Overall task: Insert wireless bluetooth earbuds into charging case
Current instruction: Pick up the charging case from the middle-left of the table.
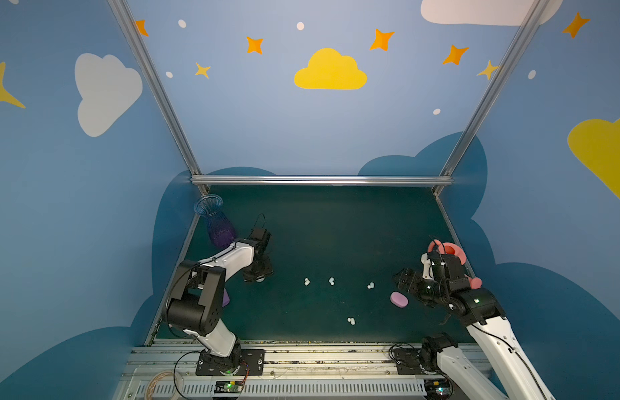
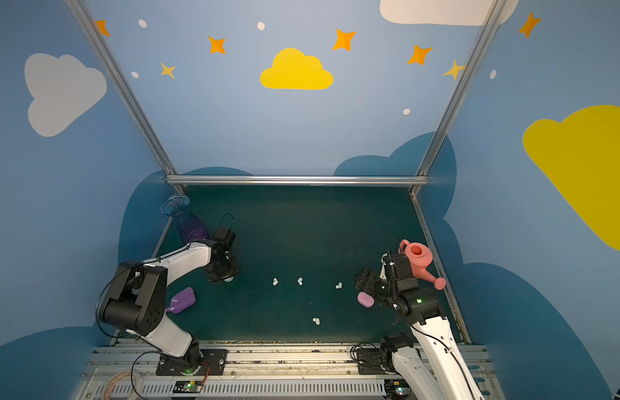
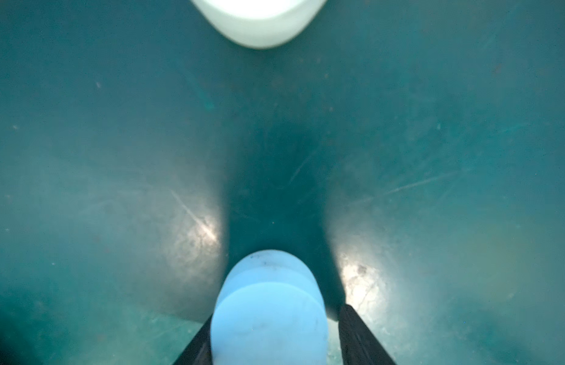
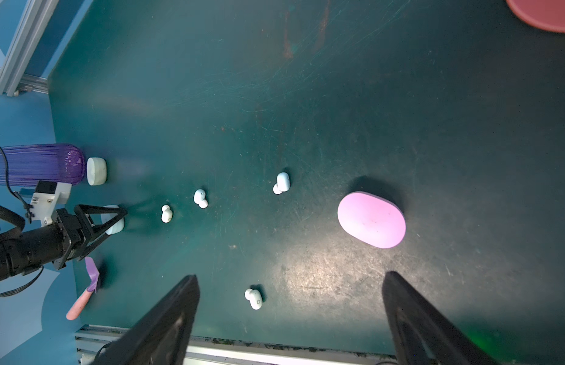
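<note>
Several whitish earbuds [image 1: 331,281] lie loose on the green table's middle; one [image 4: 254,298] shows between my right gripper's fingers [image 4: 167,319], on the table below them. My right gripper [image 1: 402,278] hovers open and empty just behind a closed pink charging case [image 1: 398,299]. My left gripper [image 1: 258,277] points down at the table's left, its jaws around a pale blue case [image 3: 268,316]. One finger lies against the case; a slim gap shows at the other finger [image 3: 357,331]. A white case [image 4: 96,170] stands beside the vase.
A purple vase [image 1: 216,221] leans in the back left corner. A pink watering can [image 2: 419,261] stands at the right edge behind my right arm. A purple scoop [image 2: 182,300] lies near the left arm's elbow. A metal rail [image 1: 301,349] runs along the front.
</note>
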